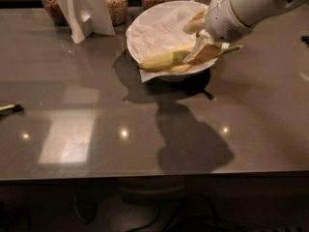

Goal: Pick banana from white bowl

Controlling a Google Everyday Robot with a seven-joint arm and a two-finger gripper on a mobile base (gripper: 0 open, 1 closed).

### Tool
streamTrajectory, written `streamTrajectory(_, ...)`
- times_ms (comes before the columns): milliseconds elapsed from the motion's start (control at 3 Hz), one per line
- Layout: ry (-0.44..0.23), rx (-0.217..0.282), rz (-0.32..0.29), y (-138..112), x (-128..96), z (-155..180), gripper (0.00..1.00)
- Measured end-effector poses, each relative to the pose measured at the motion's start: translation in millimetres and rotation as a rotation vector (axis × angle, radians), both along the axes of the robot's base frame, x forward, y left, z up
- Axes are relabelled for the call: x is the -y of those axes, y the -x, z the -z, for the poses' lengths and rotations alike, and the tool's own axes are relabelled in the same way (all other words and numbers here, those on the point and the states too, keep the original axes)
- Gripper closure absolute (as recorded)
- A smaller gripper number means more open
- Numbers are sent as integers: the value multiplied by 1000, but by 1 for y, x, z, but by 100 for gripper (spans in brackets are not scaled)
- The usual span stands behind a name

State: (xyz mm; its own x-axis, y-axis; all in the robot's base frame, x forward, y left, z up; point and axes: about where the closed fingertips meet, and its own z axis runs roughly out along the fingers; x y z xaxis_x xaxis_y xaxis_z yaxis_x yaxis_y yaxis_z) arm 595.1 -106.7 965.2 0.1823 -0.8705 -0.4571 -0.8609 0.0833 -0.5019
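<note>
The white bowl point(145, 21), lined with crumpled white paper, stands at the back middle of the dark table. The long greenish-yellow banana point(164, 60) lies across the bowl's front part, its thin green stem sticking out over the right rim. A shorter, paler banana point(176, 69) lies just in front of it. My gripper point(201, 46) reaches in from the upper right and is down at the right part of the long banana, covering the banana's sticker end. The white arm fills the top right corner.
Glass jars of grain point(116, 4) and a white folded card stand point(84, 11) are at the table's back left. A small dark-tipped object point(9, 108) lies at the left edge. The bowl throws a dark shadow on the table in front of it.
</note>
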Motion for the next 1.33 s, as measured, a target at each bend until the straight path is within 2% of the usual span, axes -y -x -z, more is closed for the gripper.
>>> streamTrajectory(1333, 25, -11, 3, -31, 6, 39, 47)
